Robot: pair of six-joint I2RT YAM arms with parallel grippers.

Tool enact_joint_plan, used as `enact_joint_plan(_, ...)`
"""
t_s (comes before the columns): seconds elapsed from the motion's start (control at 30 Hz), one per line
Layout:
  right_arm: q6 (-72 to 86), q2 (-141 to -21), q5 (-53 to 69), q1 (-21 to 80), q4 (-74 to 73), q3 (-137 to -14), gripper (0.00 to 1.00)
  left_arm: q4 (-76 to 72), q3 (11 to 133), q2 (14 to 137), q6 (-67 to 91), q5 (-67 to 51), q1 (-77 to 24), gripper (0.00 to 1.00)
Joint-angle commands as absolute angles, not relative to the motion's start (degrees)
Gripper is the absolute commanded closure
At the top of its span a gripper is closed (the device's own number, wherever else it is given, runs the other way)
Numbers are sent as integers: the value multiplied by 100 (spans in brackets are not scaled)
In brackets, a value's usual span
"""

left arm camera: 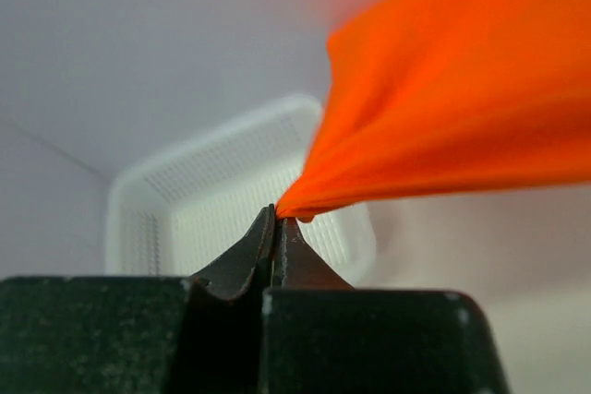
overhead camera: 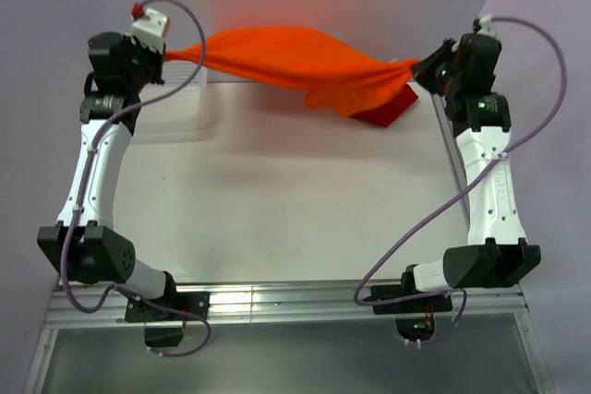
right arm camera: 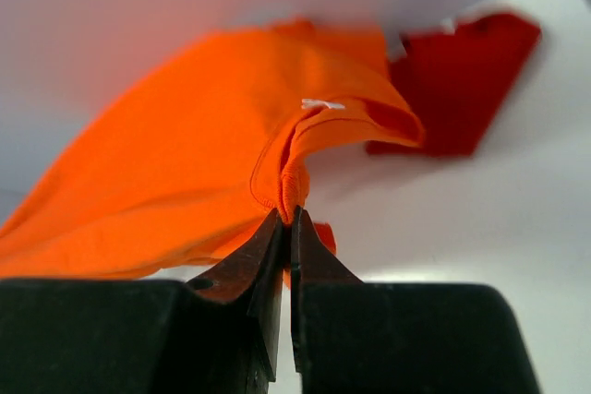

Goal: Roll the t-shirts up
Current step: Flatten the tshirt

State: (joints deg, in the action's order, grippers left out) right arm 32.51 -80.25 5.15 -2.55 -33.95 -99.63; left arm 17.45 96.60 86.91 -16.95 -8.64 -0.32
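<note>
Two thin pinches carry everything. The left gripper [overhead camera: 169, 53] is clamped on one tip of the orange t-shirt [overhead camera: 295, 57] at the upper left of the top view, and the right gripper [overhead camera: 420, 66] is clamped on a bunched, seamed edge at the upper right. Either tip could slip free if the arms pull harder apart. The cloth hangs stretched across the upper frame, twisted and sagging right of centre. There a fold hangs over the darker red t-shirt [overhead camera: 388, 110] on the table [overhead camera: 295, 200] and might drag it.
</note>
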Motion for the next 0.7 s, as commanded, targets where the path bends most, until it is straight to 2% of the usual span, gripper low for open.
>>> enact_joint_plan(0.0, 3287, -7727, 422, -351, -3349, -8871, 100, 1722, 8317, 8123, -2310, -1353, -18, 100)
enact_joint_plan(0.17, 3287, -7690, 316, -527, -3217, -7367, 100, 1968, 6578, 7761, -2969, -1678, -18, 100)
enact_joint_plan(0.23, 3287, -7900, 325, -633, -3060, -6937, 100, 2091, 6303, 7813, -3128, -1749, -18, 100)
enact_joint_plan(0.67, 3296, -9272, 115, -686, -2751, -6530, 100, 2277, 5520, 8780, -3612, -1239, -466, 100)
